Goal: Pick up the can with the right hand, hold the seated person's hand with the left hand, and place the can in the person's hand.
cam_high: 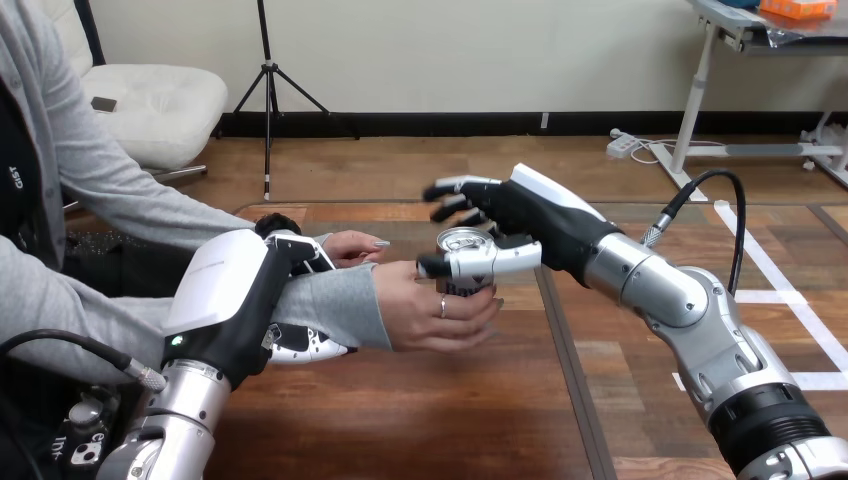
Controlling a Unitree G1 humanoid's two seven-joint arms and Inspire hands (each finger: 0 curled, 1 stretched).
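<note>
My left hand (215, 290) sits at the lower left of the frame, wrapped round the person's forearm (335, 305) just behind the wrist. Its fingers (300, 248) hook over the top of the grey sleeve and more of them show curled beneath it, so the forearm is clasped from both sides.

The can (465, 250) stands upright at the middle of the frame, above the table (450, 420). It rests in the person's hand (435, 315), whose palm and fingers cup its lower half from the front and below.

My right hand (530, 215) comes in from the lower right and hangs over and behind the can, white back shell upward. Its fingers (450, 190) are spread and nearly straight, reaching left past the can's rim at a level above it; I see none of them closed on the can. The thumb (480, 262) lies straight across the can's near side, touching it just above the person's fingertips.

The person's other hand (355, 245) lies just behind my left hand's fingers, left of the can, fingers pointing right toward it and apart from it.
</note>
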